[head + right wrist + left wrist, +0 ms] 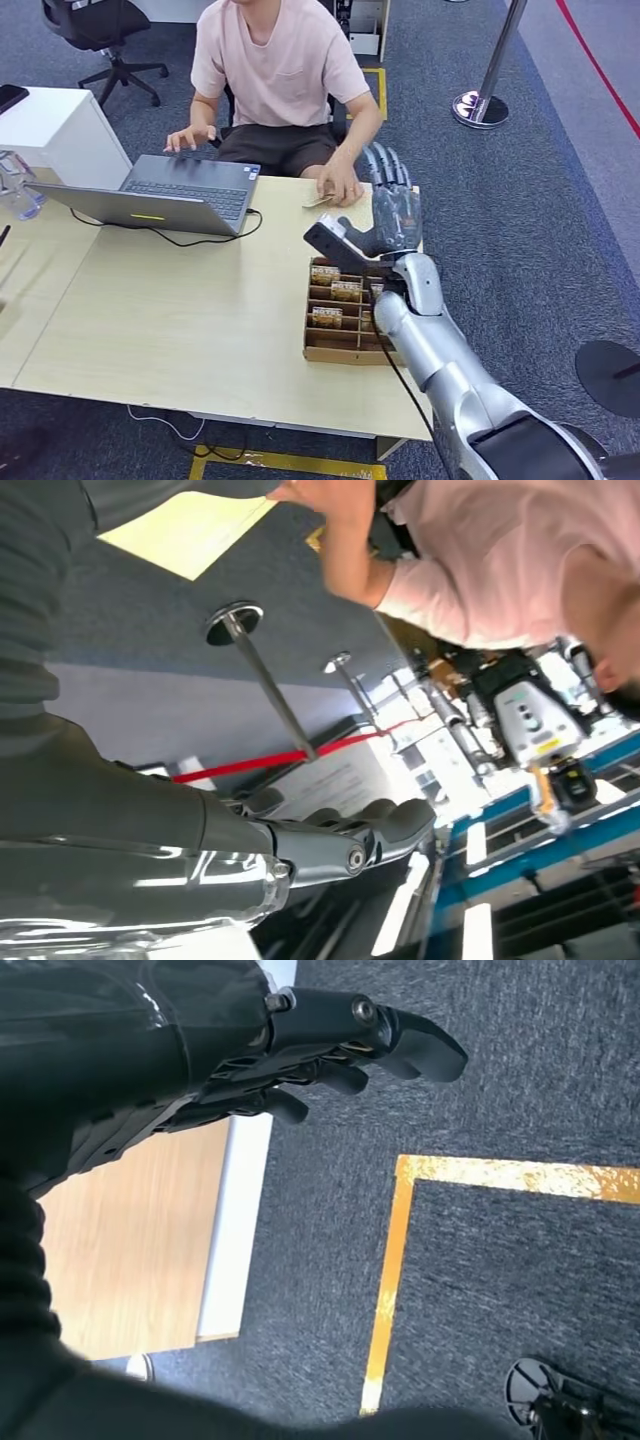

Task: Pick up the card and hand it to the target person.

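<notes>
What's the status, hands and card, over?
Right hand raised over the card box, fingers spread, holding nothing. Left hand hanging by the table edge, empty. Card on the table under the person's hand. Nothing blocking.

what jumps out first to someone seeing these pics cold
The robot's right hand stands raised with fingers spread and nothing in it, above the far end of the cardboard tray of cards at the table's right edge. Just past it, the seated person's hand rests on a card lying on the table. An open laptop sits to the left of that.
</notes>
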